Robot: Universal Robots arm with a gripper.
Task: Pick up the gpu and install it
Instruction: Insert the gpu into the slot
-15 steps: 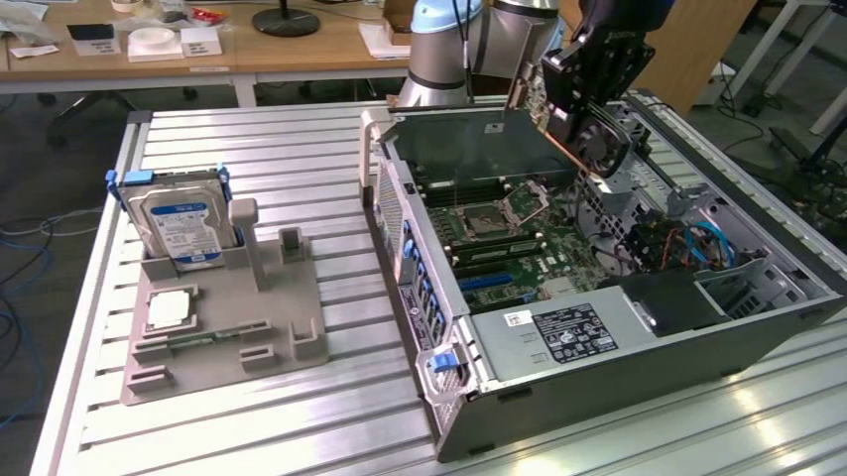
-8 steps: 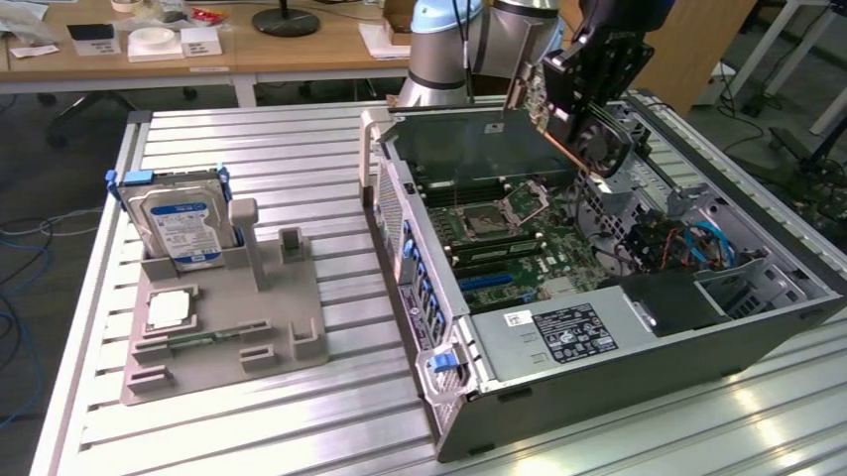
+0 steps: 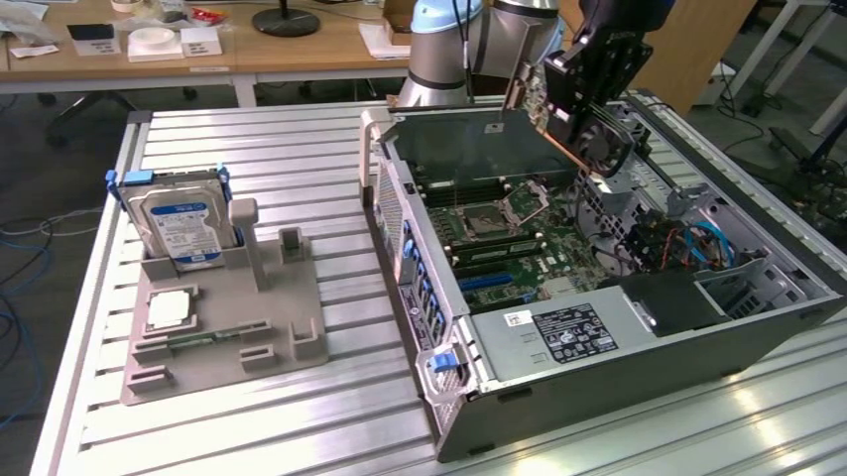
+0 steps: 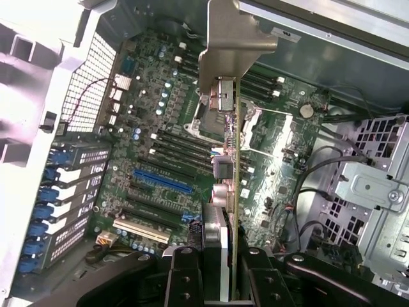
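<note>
The gpu [image 3: 598, 137] hangs tilted over the open computer case [image 3: 437, 327], near its far side, with its fan face turned toward the exterior view's left. My gripper [image 3: 582, 94] is shut on the card's upper edge. In the wrist view the gpu [image 4: 234, 185] shows edge-on, its silver end bracket [image 4: 233, 38] pointing away from the camera. My black fingers [image 4: 185, 275] clamp the card from both sides. Below it lies the green motherboard [image 4: 160, 147] with a blue slot [image 4: 163, 182] and a CPU socket [image 4: 211, 118]. The card is above the board and touches nothing.
A grey holder [image 3: 225, 337] on the slatted table at the exterior view's left carries a blue-labelled hard drive [image 3: 185, 223] and a small silver CPU chip [image 3: 170, 309]. Inside the case sit the power supply [image 3: 569, 332], cables [image 3: 701, 243] and a drive cage [image 4: 377, 185].
</note>
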